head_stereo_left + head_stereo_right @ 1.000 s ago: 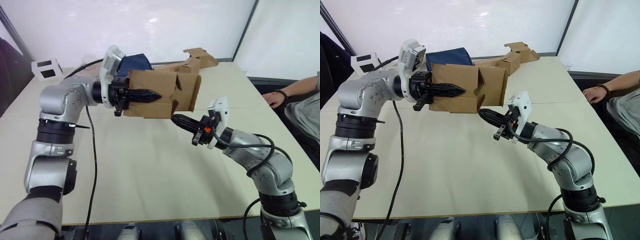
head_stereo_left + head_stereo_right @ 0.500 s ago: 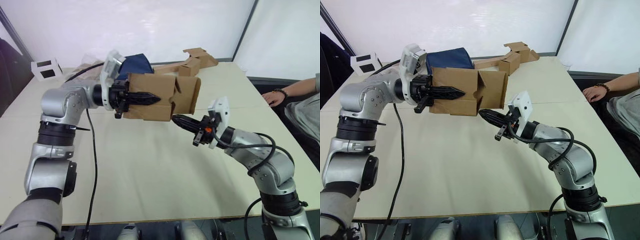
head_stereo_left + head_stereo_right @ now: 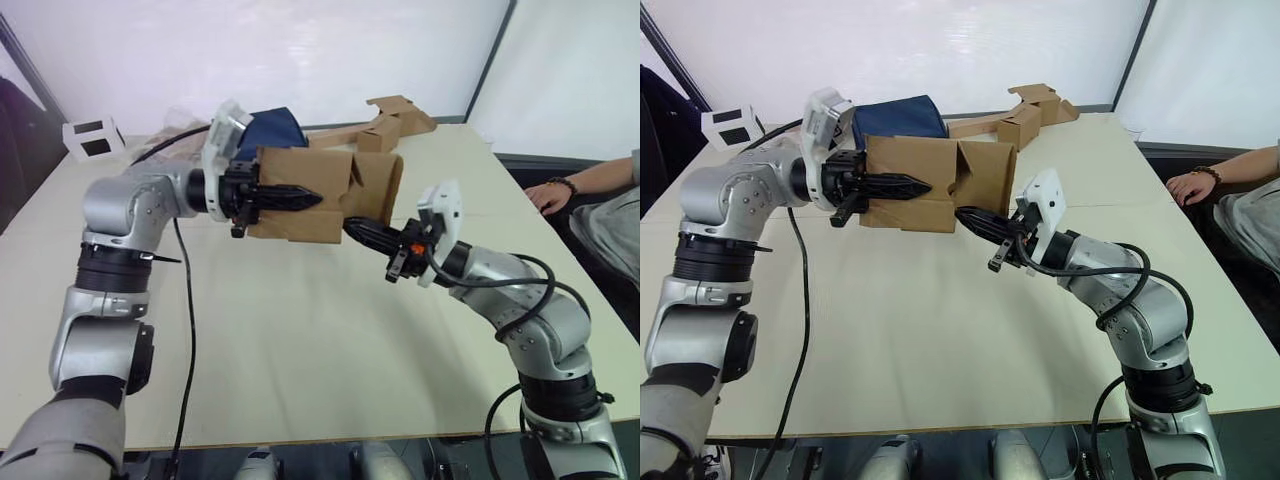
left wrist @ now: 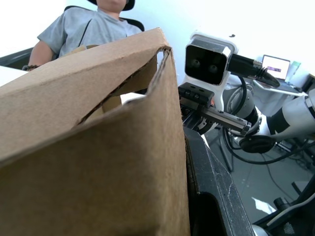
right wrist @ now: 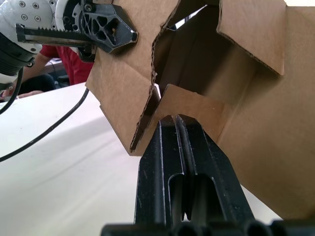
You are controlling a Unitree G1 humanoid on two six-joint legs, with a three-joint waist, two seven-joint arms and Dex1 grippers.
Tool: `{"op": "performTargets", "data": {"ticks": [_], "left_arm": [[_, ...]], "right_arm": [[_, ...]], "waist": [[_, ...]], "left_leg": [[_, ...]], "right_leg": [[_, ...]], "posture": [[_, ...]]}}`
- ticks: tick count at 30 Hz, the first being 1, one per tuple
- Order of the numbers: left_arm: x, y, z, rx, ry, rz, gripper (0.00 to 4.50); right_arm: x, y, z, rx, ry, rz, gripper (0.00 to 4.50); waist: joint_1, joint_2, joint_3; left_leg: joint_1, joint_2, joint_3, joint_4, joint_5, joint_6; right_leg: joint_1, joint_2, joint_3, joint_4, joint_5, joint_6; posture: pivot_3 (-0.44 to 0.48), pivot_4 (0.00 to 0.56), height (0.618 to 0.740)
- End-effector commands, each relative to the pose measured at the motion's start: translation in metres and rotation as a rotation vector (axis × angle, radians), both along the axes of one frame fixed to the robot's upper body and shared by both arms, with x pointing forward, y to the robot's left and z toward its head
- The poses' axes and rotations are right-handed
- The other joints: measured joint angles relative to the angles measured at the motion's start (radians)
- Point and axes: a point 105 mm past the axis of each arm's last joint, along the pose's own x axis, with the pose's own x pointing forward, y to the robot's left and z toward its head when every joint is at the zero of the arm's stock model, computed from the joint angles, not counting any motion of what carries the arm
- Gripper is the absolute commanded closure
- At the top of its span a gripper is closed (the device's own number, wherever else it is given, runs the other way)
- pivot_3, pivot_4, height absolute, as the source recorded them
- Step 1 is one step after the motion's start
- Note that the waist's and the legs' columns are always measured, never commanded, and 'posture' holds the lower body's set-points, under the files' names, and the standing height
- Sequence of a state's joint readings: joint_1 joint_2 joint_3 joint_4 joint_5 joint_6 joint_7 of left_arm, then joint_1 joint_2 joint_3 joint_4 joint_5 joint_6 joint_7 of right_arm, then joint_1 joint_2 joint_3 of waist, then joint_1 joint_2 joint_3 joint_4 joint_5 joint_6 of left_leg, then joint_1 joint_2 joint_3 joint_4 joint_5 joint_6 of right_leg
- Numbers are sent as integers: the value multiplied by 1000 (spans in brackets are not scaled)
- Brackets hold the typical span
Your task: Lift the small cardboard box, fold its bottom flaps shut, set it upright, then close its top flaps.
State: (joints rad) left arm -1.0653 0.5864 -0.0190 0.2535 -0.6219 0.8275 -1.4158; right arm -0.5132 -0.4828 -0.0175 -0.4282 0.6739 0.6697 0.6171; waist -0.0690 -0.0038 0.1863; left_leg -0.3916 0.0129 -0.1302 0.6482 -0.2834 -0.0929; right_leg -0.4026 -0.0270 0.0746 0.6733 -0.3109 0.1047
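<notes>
Small cardboard box (image 3: 318,195) held off table (image 3: 300,330), lying sideways, open end toward right gripper (image 3: 350,228). Left gripper (image 3: 318,199) clamped on box side wall — one black finger flat along outer face, other hidden by cardboard. Right gripper fingers pressed together, gripping nothing, tips against lower bottom flap (image 5: 192,105) at open end. Other bottom flaps (image 5: 253,29) splayed above and beside closed tips. Navy bag (image 3: 898,115) just behind box.
</notes>
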Motion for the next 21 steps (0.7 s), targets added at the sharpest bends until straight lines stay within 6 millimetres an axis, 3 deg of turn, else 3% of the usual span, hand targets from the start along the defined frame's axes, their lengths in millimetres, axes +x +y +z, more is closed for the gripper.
{"op": "performTargets", "data": {"ticks": [1,5,14,17,21], "left_arm": [[-6,-1,9,-12,-41,-23,4500],[-2,-2,9,-17,-51,-11,4500],[2,4,11,-22,-53,17,4500],[3,3,12,-32,-57,21,4500],[0,1,9,-22,-54,9,4500]], "right_arm": [[-3,2,16,26,-63,20,4486],[-4,6,17,13,-71,47,4486],[-10,-59,62,207,-72,-11,4486],[6,-86,65,248,-82,-138,4486],[35,-111,46,187,-85,-329,4486]], "waist": [[-1,0,0],[-1,0,0],[1,0,0],[0,0,0],[-1,0,0]], "left_leg": [[0,0,0,0,0,0],[0,0,0,0,0,0],[0,0,0,0,0,0],[0,0,0,0,0,0],[0,0,0,0,0,0]], "right_leg": [[0,0,0,0,0,0],[0,0,0,0,0,0],[0,0,0,0,0,0],[0,0,0,0,0,0],[0,0,0,0,0,0]], "posture": [[0,150,740],[0,150,740],[0,150,740],[0,150,740],[0,150,740]]}}
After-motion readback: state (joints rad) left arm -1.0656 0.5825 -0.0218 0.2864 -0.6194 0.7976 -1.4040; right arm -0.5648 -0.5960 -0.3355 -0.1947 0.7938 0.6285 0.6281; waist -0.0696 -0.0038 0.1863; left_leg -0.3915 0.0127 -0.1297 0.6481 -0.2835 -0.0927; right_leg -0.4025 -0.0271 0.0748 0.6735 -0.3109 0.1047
